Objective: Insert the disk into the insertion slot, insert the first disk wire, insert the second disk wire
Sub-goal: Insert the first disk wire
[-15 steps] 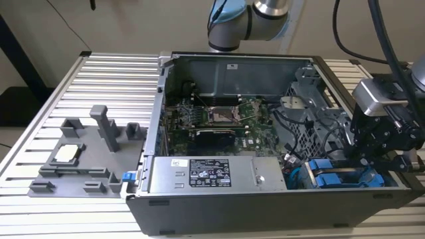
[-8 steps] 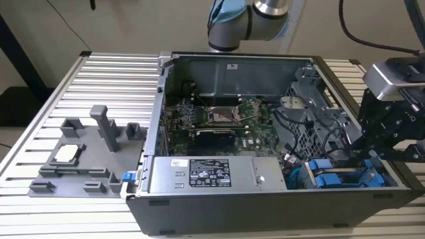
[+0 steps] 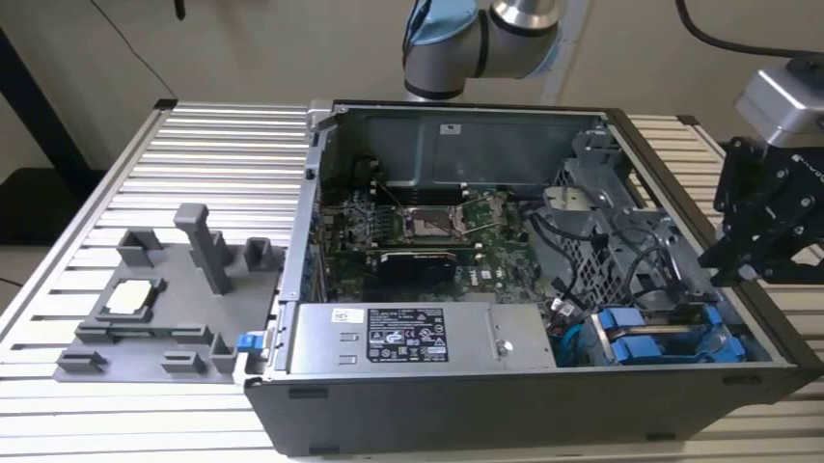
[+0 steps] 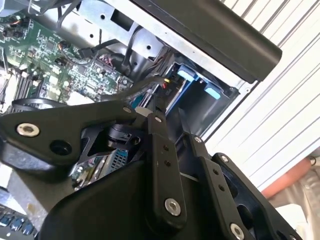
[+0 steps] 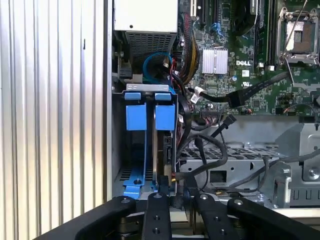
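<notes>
Slatted metal table (image 3: 193,145) carries the open computer case (image 3: 515,410). Inside it we see the disk (image 5: 162,155) seated in the insertion slot (image 5: 150,88), black cables (image 5: 210,150) crowding just beside it. The gripper (image 5: 175,196) hovers at the slot's end; whether it grips anything, we cannot tell.
</notes>
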You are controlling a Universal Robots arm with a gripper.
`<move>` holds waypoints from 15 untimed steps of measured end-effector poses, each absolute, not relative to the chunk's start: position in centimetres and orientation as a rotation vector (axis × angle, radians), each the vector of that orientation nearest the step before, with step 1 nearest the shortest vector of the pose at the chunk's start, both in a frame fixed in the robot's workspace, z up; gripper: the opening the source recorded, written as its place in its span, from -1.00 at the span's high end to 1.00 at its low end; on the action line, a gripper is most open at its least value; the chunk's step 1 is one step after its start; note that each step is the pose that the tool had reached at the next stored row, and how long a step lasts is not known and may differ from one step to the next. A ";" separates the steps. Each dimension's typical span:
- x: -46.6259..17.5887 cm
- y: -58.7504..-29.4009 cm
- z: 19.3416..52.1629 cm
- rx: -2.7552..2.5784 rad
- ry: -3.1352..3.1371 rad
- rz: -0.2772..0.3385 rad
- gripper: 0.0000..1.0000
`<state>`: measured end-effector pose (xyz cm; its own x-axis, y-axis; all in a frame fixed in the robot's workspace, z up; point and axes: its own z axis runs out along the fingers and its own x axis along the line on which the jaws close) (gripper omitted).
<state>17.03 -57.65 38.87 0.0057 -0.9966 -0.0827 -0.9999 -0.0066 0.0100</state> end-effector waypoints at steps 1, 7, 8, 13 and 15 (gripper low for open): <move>17.0 -57.7 39.3 -2.191 2.177 0.102 0.47; 17.0 -57.7 39.6 -2.191 2.177 0.102 0.47; 17.0 -57.7 39.6 -2.191 2.177 0.102 0.47; 16.6 -57.0 39.6 -2.191 2.178 0.101 0.47; 16.3 -56.6 39.6 -2.191 2.177 0.102 0.47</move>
